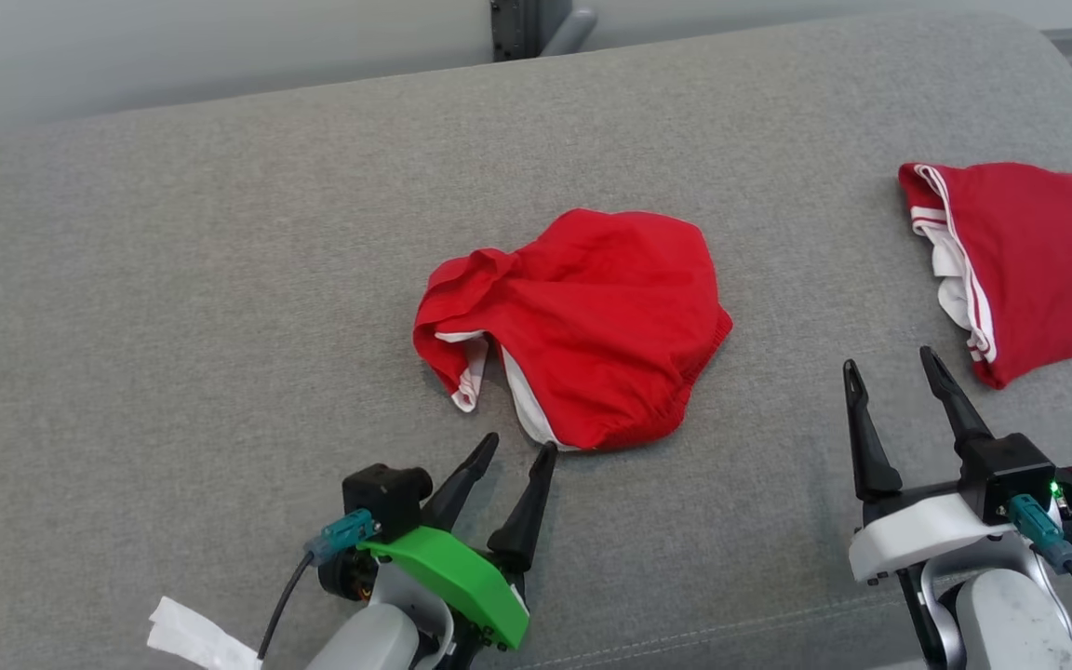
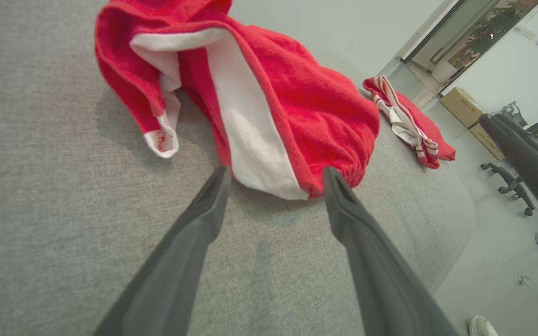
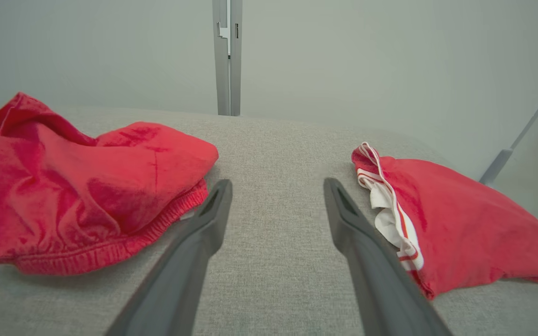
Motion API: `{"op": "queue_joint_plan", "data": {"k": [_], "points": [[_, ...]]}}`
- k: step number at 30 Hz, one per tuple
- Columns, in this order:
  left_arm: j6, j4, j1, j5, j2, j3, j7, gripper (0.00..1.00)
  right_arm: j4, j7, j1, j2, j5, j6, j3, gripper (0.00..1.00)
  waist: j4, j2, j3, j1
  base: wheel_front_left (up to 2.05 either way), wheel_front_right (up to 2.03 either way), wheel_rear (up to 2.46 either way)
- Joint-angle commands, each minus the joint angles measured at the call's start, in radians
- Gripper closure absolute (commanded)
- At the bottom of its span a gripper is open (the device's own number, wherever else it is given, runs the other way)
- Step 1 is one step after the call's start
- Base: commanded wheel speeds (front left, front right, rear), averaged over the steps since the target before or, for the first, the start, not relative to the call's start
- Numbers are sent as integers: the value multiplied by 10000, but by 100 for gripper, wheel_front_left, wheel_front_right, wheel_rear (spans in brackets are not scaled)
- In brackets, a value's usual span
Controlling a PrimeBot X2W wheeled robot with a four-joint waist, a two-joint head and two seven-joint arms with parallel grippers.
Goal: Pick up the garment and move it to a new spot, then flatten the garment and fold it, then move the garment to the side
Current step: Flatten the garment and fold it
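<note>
- Crumpled red cloth garment with white inner lining and a gathered elastic hem: lies in a loose, unfolded heap near the middle of the surface. Nothing grips it. A white-edged flap sticks out at its near-left side.
- Left gripper, two long dark fingers on a green-shelled wrist: fingers spread apart and empty. The tips are just short of the garment's near hem. In the left wrist view the white lining sits between the two tips; contact cannot be told.
- Right gripper, two long dark fingers on a white-shelled wrist: fingers spread apart and empty. It is over bare upholstery, well apart from the heap.
- Second red garment with white striped trim: lies flatter at the right end of the surface, just beyond the right gripper's tips. The head view's edge cuts it off.
- Grey woven upholstered surface: broad, with a rounded far-right corner; bears both garments.
- White crumpled paper strip: attached to the left arm's cable.
- Grey vertical post: behind the surface, against a pale wall.
- Brown cardboard box and black wheeled chair base: on the pale floor past the surface's right end.
</note>
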Motion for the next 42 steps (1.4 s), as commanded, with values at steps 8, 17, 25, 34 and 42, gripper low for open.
{"op": "queue_joint_plan", "data": {"k": [8,17,25,34,42], "points": [[5,722,-991,-2138,345,-795,51,0,-156,-30,-305,10,95,-19,-18,0,-822,105,645,0,0,0,0],[3,877,-1425,-3298,693,-1514,-182,100,-104,-30,-218,23,77,-19,-76,0,-976,105,586,0,0,0,0],[4,-746,-1551,-4160,1470,-1285,-278,100,-41,-30,-52,29,107,-19,-211,0,-753,105,232,0,0,0,0],[322,-2750,-1925,-4664,2850,-33,-66,100,8,-30,115,28,206,-19,-144,0,-393,105,-104,0,0,0,0],[1540,-4434,-2844,-4721,4417,682,1333,100,0,-30,114,29,215,-19,-121,0,-275,105,-171,0,0,0,0]]}}
